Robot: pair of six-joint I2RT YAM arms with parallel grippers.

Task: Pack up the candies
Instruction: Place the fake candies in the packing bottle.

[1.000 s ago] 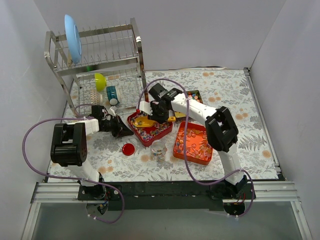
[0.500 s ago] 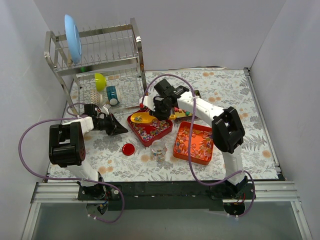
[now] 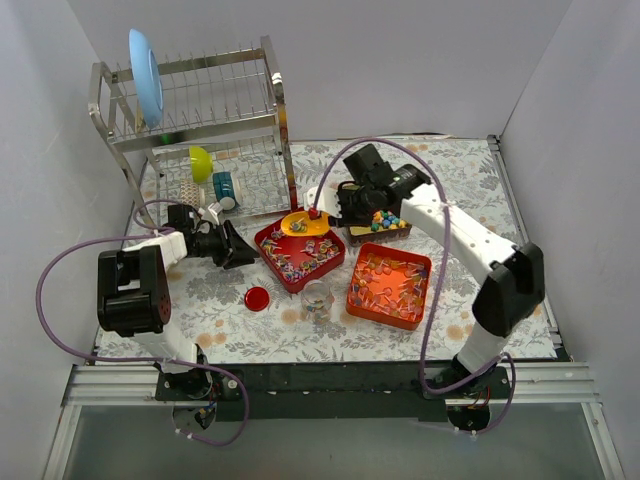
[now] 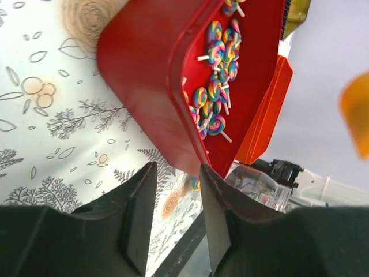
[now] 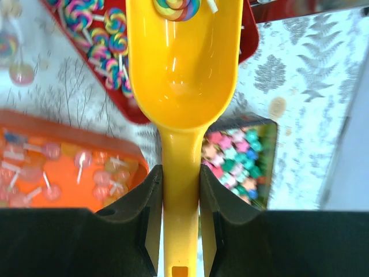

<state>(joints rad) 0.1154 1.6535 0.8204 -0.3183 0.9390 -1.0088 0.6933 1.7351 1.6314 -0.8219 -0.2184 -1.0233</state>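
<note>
Striped lollipop candies [image 4: 216,63] fill the red tray [image 3: 268,240]. Reddish clear-wrapped candies [image 5: 46,173] lie in the orange tray [image 3: 352,300]. Pastel chunky candies [image 5: 236,167] sit in a dark tray [image 3: 380,220]. My right gripper [image 5: 180,173] is shut on the handle of the yellow scoop [image 5: 181,69], which carries a few striped candies above the red tray's far corner. My left gripper [image 4: 177,170] stands open at the red tray's left corner, the tray's edge just ahead of its fingertips. In the top view the left gripper [image 3: 240,252] is beside the tray and the right gripper [image 3: 335,210] is behind it.
A glass jar [image 3: 317,298] holding a few candies stands in front of the red tray. A round red lid [image 3: 257,297] lies to its left. The dish rack [image 3: 200,130] with a blue plate [image 3: 145,75], a green cup and a teal can fills the back left.
My right arm has lifted the scoop out of the red tray and drawn back to the right with a few candies in it. My left gripper has gone from shut to open.
</note>
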